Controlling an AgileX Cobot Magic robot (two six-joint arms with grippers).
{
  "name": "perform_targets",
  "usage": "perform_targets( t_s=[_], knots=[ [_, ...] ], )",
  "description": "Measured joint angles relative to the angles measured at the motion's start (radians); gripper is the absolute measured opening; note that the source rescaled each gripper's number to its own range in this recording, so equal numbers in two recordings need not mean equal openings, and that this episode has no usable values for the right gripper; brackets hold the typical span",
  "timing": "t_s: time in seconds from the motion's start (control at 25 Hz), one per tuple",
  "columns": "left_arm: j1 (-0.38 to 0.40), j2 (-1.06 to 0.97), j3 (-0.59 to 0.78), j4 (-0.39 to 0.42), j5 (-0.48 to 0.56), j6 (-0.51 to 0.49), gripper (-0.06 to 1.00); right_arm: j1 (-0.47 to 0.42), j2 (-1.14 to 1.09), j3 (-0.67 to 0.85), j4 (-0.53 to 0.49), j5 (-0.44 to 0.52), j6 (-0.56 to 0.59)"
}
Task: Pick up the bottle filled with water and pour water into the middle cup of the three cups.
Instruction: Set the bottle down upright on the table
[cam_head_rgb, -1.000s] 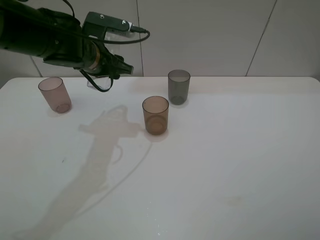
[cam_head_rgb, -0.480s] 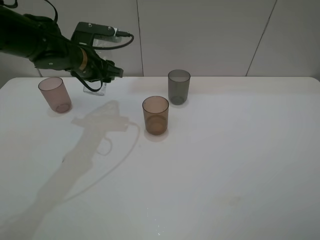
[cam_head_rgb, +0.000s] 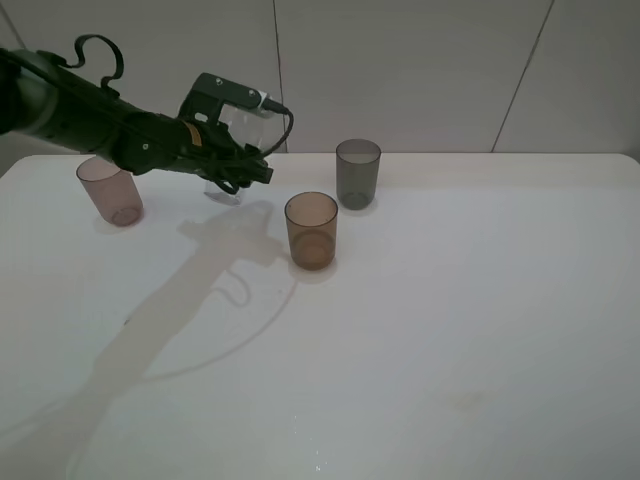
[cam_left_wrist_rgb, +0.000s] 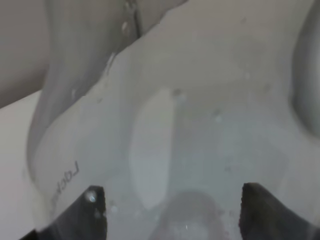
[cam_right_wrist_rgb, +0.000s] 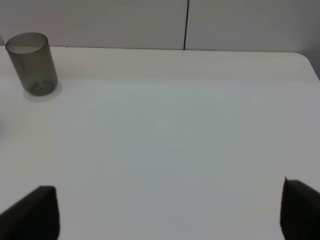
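Observation:
My left gripper (cam_head_rgb: 240, 168) is shut on the clear bottle (cam_head_rgb: 224, 185), holding it just above the table at the back left. The bottle sits left of the amber middle cup (cam_head_rgb: 311, 230), a short gap apart. Of the three cups, the pinkish-brown one (cam_head_rgb: 110, 188) stands far left and the dark grey one (cam_head_rgb: 357, 173) behind and right of the amber one. In the left wrist view the bottle (cam_left_wrist_rgb: 200, 125) fills the picture between the two fingertips of the left gripper (cam_left_wrist_rgb: 175, 212). The right gripper (cam_right_wrist_rgb: 165, 210) stands open over bare table, with the grey cup (cam_right_wrist_rgb: 31, 62) far off.
The white table (cam_head_rgb: 450, 320) stretches wide to the right and front. A pale panelled wall runs behind its back edge. The left arm's shadow falls across the table's left front.
The left arm, still holding the bottle, swung left toward the pinkish cup, then came back right and lower, ending nearer the amber cup. The cups have not moved.

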Motion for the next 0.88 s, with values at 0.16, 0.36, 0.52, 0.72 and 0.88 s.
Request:
perform_targets(
  t_s=[0.16,0.36,0.52,0.72,0.88],
  knots=[
    [0.002,0.041,0.077,-0.097,-0.240,0.060,0.02,0.000,0.000,0.000,0.000,0.000,0.000],
    [0.005,0.111,0.187,-0.123,-0.572,0.068,0.02,0.000,0.000,0.000,0.000,0.000,0.000],
    [0.005,0.168,0.232,-0.124,-0.728,0.068,0.02,0.000,0.000,0.000,0.000,0.000,0.000],
    [0.005,0.204,0.255,-0.123,-0.757,0.057,0.02,0.000,0.000,0.000,0.000,0.000,0.000],
    [0.005,0.204,0.274,-0.123,-0.794,0.036,0.02,0.000,0.000,0.000,0.000,0.000,0.000]
  ],
)
